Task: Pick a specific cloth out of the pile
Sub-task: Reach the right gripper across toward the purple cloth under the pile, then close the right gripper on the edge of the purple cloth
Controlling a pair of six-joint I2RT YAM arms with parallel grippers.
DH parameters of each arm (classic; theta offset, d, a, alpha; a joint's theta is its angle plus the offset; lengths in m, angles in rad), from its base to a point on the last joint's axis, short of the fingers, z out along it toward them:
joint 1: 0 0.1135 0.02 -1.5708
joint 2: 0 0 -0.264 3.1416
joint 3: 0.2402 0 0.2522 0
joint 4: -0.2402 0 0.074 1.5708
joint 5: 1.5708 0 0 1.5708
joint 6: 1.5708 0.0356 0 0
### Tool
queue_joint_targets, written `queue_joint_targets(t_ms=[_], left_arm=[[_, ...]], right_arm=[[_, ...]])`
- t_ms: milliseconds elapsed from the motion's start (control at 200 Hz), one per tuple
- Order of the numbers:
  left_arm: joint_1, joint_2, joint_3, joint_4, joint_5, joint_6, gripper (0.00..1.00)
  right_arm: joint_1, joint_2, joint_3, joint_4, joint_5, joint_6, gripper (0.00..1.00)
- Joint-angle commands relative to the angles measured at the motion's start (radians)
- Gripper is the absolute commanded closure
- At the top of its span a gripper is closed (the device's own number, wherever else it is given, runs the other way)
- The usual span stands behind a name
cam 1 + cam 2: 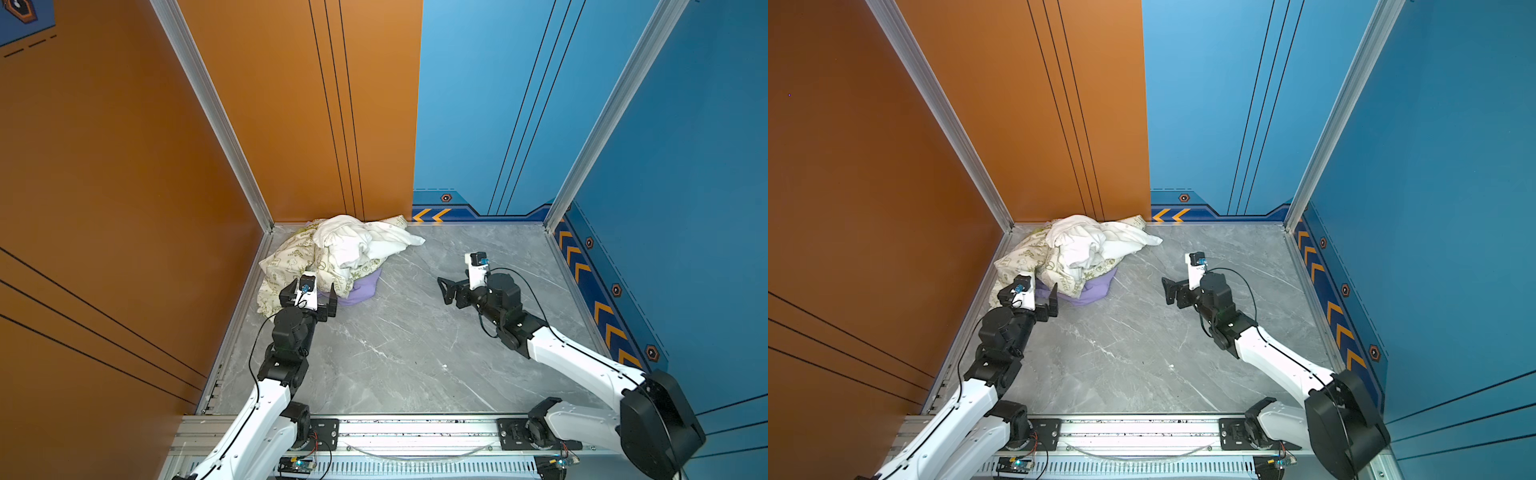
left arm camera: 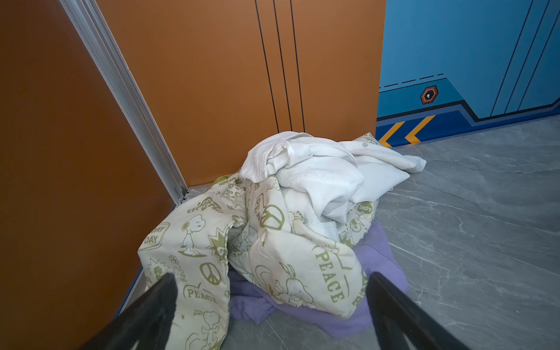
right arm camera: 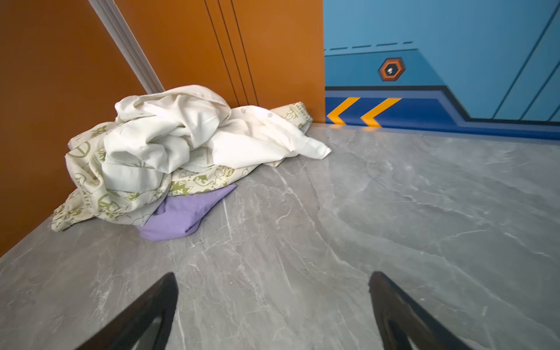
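Note:
The pile [image 1: 332, 253] [image 1: 1067, 253] lies in the back left corner of the grey table. The cloth [image 1: 361, 289] [image 1: 1094, 291] [image 2: 375, 257] [image 3: 181, 215] is plain lavender and lies at the bottom, poking out at the pile's near right side. A cream cloth with green print [image 1: 286, 257] [image 2: 194, 242] covers most of it, and a white cloth [image 1: 353, 243] [image 3: 169, 136] lies on top. My left gripper [image 1: 312, 287] [image 1: 1030, 291] [image 2: 271, 275] is open at the pile's near edge, its jaws spanning cream and lavender fabric, gripping nothing. My right gripper [image 1: 444, 291] [image 1: 1167, 291] [image 3: 273, 274] is open over bare table, well right of the pile.
Orange walls [image 1: 124, 166] close the left and back left, blue walls [image 1: 685, 208] the back right and right. An aluminium post [image 1: 257, 208] stands right behind the pile. The arms' mounting rail [image 1: 415, 432] runs along the front edge. Grey marble table [image 1: 395, 353] spreads between the arms.

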Motion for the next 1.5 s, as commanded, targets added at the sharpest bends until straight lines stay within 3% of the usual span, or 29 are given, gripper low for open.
queue_joint_targets(t_ms=[0, 115, 511, 676, 1036, 1496], left_arm=[[-0.009, -0.004, 0.010, -0.012, -0.032, 0.034, 0.02], [-0.008, 0.000, 0.015, -0.012, -0.038, 0.047, 0.02], [-0.002, -0.006, 0.016, -0.014, -0.068, 0.075, 0.02], [-0.001, -0.004, 0.020, -0.014, -0.064, 0.077, 0.02], [0.004, -0.004, 0.018, -0.014, -0.066, 0.078, 0.02], [0.004, -0.003, 0.017, -0.013, -0.069, 0.080, 0.02]], right_arm=[[0.079, 0.106, 0.077, -0.051, 0.066, 0.124, 0.03], [0.142, 0.227, 0.138, -0.003, 0.104, 0.264, 0.08], [0.232, 0.602, 0.297, 0.258, 0.030, 0.706, 0.50], [0.254, 0.721, 0.348, 0.336, 0.040, 0.863, 0.52], [0.296, 0.884, 0.470, 0.350, 0.064, 0.983, 0.58], [0.304, 0.994, 0.582, 0.320, 0.078, 1.039, 0.69]])
